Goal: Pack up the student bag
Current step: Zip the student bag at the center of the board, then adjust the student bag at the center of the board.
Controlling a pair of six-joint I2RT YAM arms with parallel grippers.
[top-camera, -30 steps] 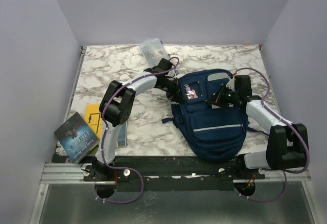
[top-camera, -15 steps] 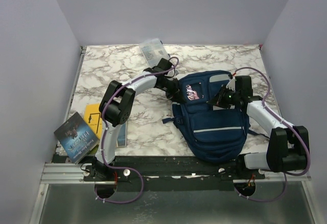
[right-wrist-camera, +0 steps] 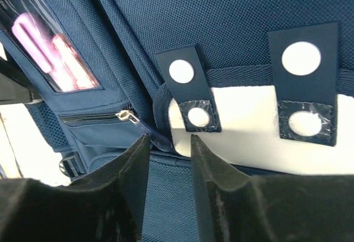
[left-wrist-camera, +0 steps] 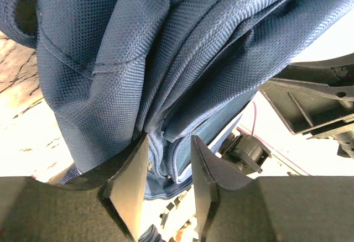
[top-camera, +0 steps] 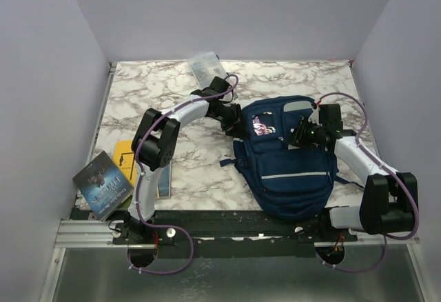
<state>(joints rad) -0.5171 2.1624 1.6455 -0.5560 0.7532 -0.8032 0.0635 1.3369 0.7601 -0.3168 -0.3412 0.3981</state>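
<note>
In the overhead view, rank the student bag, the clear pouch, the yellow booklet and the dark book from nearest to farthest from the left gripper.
From the left gripper:
1. student bag: right at the fingertips, center-right of the table.
2. clear pouch: at the far edge, behind the arm.
3. yellow booklet: on the left side.
4. dark book: at the near left corner.

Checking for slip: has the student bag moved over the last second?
Yes, slightly: the student bag has settled, its top sagging toward the near rail.
</note>
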